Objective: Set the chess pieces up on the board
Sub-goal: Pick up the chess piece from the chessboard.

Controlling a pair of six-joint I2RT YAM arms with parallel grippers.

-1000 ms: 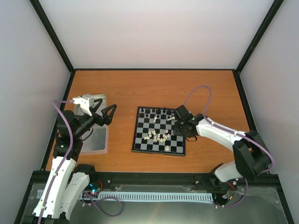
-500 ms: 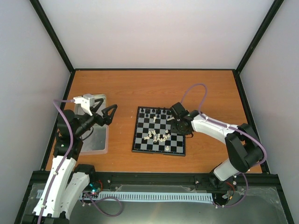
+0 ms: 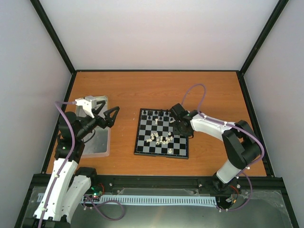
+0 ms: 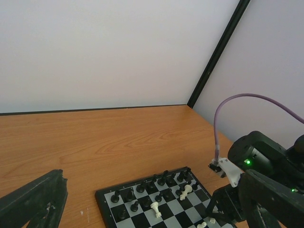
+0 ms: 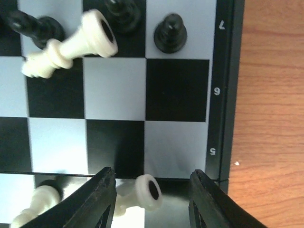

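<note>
The board (image 3: pixel 145 143) lies in the middle of the table. Black chess pieces (image 3: pixel 156 114) stand along its far rows. Several white pieces (image 3: pixel 161 139) lie or stand jumbled near its middle, and one (image 3: pixel 170 150) stands by the near edge. My right gripper (image 3: pixel 179 128) is open, low over the board's right side. In the right wrist view a fallen white piece (image 5: pixel 145 192) lies between its open fingers (image 5: pixel 102 197), untouched. Another white piece (image 5: pixel 71 47) lies tipped beside a black pawn (image 5: pixel 170 33). My left gripper (image 3: pixel 110 116) is open and empty, raised left of the board (image 4: pixel 142 213).
A shiny rectangular tray (image 3: pixel 99 142) lies at the left under my left arm. The board's numbered right border (image 5: pixel 223 95) meets bare orange wood. Grey walls with black corner posts enclose the table. The right arm's purple cable (image 3: pixel 190 95) loops over the far right.
My right gripper has moved left and slightly farther over the board's right side. The left arm has not moved. The pieces look unmoved.
</note>
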